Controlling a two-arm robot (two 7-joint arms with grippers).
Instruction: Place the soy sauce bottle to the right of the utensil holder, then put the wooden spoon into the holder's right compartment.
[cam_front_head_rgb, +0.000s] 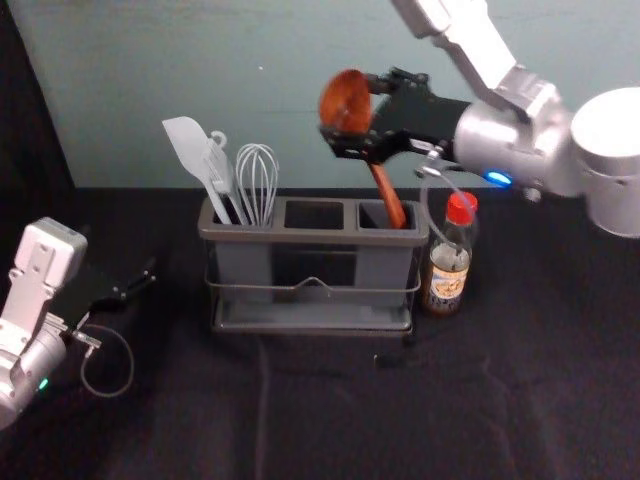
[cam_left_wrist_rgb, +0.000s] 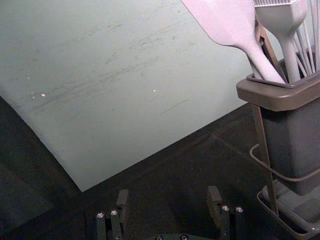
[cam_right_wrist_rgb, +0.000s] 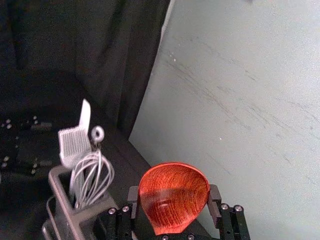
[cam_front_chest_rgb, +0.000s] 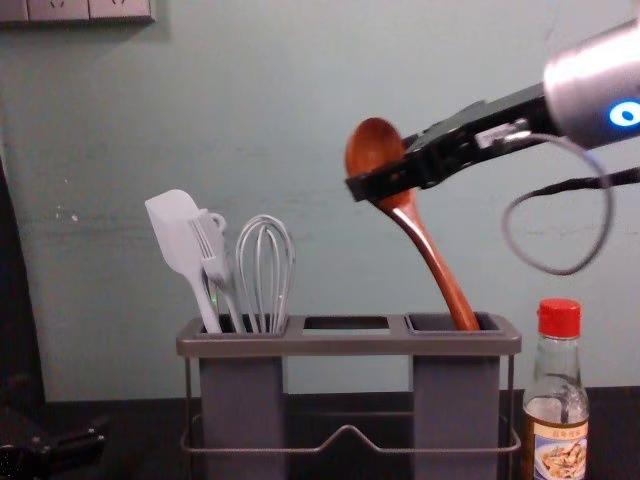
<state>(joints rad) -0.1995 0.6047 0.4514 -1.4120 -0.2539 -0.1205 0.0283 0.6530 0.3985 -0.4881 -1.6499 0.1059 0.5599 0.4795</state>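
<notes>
Head view: my right gripper (cam_front_head_rgb: 346, 115) holds the wooden spoon (cam_front_head_rgb: 343, 92), handle reaching into the right compartment (cam_front_head_rgb: 372, 214) of the utensil holder (cam_front_head_rgb: 310, 237); soy sauce bottle (cam_front_head_rgb: 447, 280) just right of it; left gripper (cam_front_head_rgb: 148, 280) at left.
Left wrist view: jaws wide apart, empty.
Right wrist view: jaws closed against the bowl's sides.
Chest view: spoon tilted, bowl uppermost.

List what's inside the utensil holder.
Left compartment: at least a spatula, a brush and a whisk; the holder's walls hide their lower ends.
Right compartment: the wooden spoon's handle end at the mouth, depth unclear; the right gripper holds its bowl.
</notes>
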